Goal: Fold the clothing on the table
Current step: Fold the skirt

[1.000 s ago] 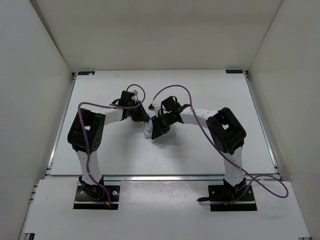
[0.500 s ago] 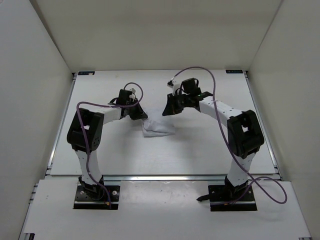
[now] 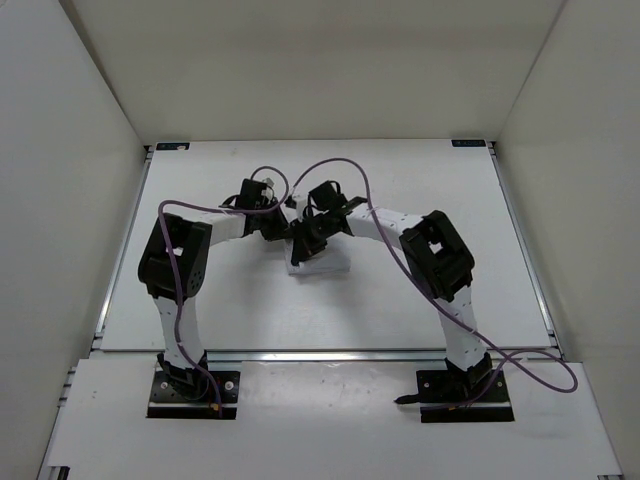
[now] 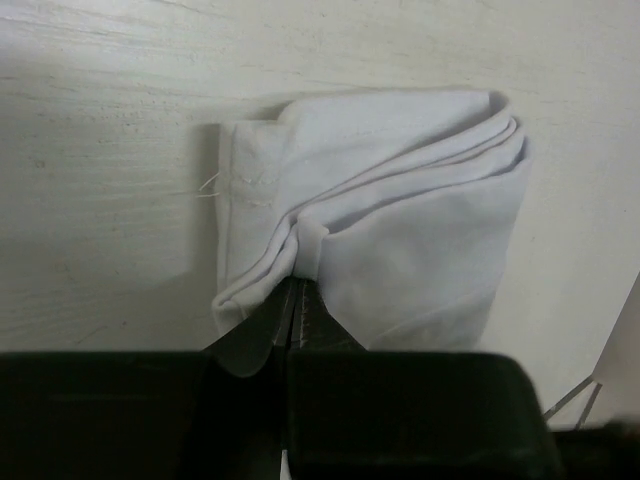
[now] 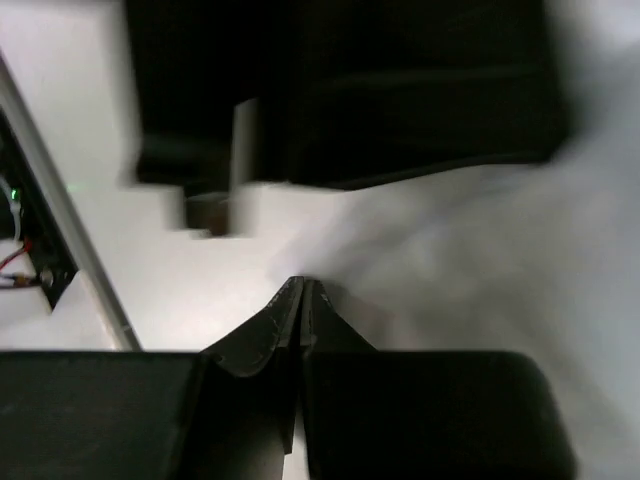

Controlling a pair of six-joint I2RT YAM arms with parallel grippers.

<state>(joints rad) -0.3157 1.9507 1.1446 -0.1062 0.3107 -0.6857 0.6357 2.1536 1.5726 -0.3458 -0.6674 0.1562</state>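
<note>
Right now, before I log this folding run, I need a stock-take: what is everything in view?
clothing: one, white, folded bundle at mid-table
table: one, white, metal-edged, under everything
walls: three, white, around the table
cables: two, purple, looping above the table
arms: two, white with black joints, bolted at the near edge
left hand: one, black, shut on a fold of the clothing
right hand: one, black, shut, by the clothing; view blurred
</note>
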